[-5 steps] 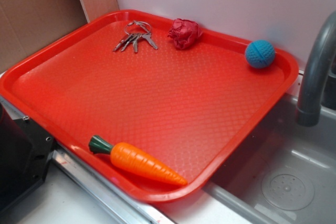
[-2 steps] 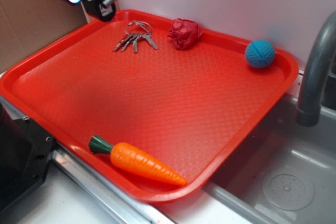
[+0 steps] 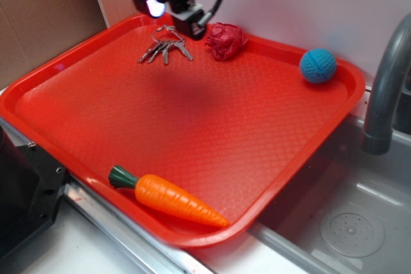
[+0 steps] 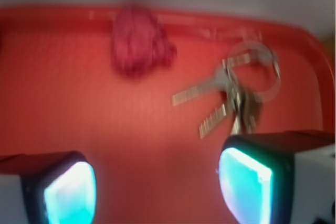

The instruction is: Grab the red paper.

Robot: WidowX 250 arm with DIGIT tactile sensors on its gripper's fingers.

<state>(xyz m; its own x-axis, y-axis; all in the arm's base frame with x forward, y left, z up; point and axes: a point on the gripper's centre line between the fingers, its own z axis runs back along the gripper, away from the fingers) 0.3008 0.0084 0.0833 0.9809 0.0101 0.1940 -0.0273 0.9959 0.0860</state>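
I see my gripper (image 4: pixel 157 182) spread wide, holding nothing — the red paper (image 4: pixel 139 40) sits ahead, keys (image 4: pixel 231 95) just beside it.

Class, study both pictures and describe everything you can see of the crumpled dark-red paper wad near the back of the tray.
The crumpled dark-red paper wad is roughly ball-shaped, with many creases and folds, and looks like thin wrinkled paper. It rests on the bright-red plastic tray, close against the back rim, to the right of the metal keys on a ring. Nothing grips it: the gripper hangs open, short of it. The wrist view shows it blurred.
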